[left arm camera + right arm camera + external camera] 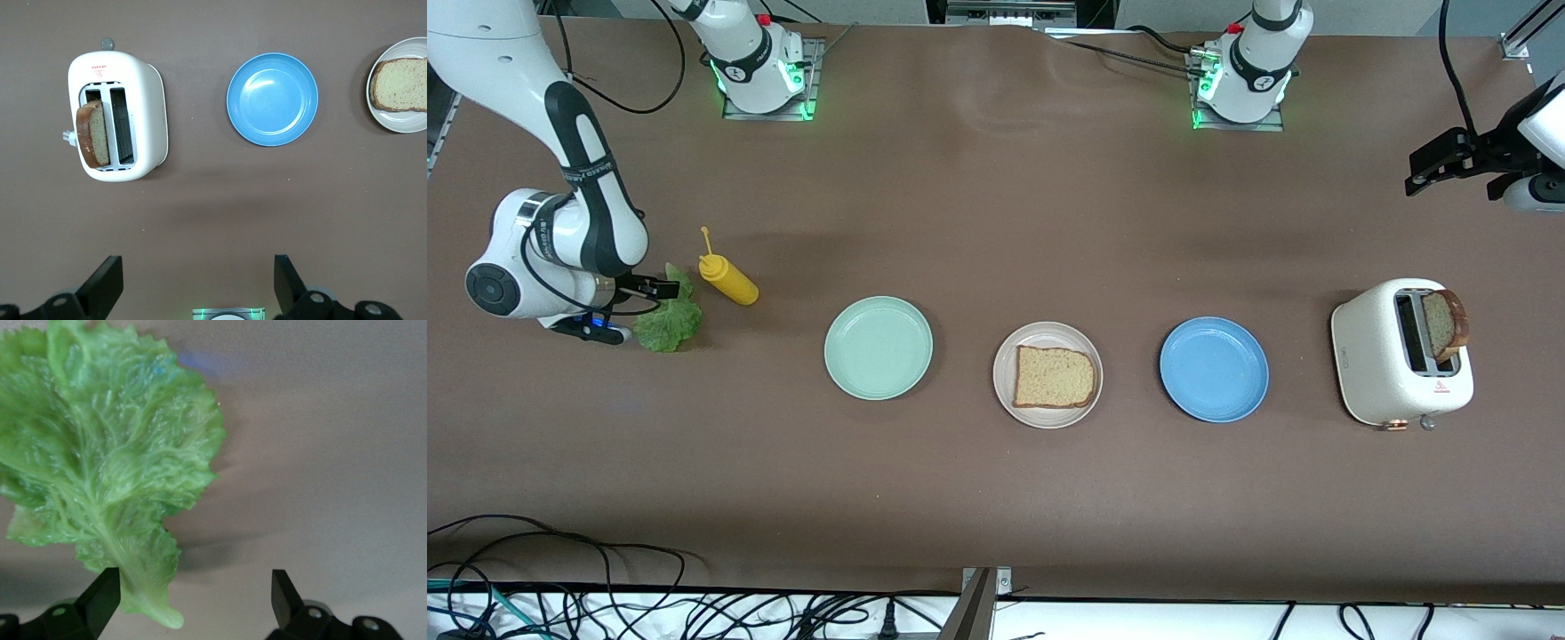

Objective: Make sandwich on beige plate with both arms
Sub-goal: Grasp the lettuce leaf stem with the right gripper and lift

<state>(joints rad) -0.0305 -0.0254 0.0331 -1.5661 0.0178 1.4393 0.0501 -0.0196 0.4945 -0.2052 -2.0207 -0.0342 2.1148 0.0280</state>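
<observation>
Done: one bread slice (1054, 377) lies flat on the beige plate (1005, 378), mid-table.
Left: lettuce leaf (669, 318) on the table, beside the mustard bottle (729, 279); second slice (1446, 324) upright in the toaster (1378, 364).
Right claw (195, 607): spread, low at the leaf's stem, not pinching.
Left claw (199, 288): spread, waiting high above bare table near the toaster.
Room: mint plate (879, 347) and blue plate (1214, 369) flank the beige one with gaps; the table's near strip lies open.

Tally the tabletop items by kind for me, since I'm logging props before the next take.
Plates: 3 (mint green plate, beige plate, blue plate)
Bread slices: 2 (slice on plate, slice in toaster)
Lettuce leaf: 1
Mustard bottle: 1
Toaster: 1
Total: 8
</observation>
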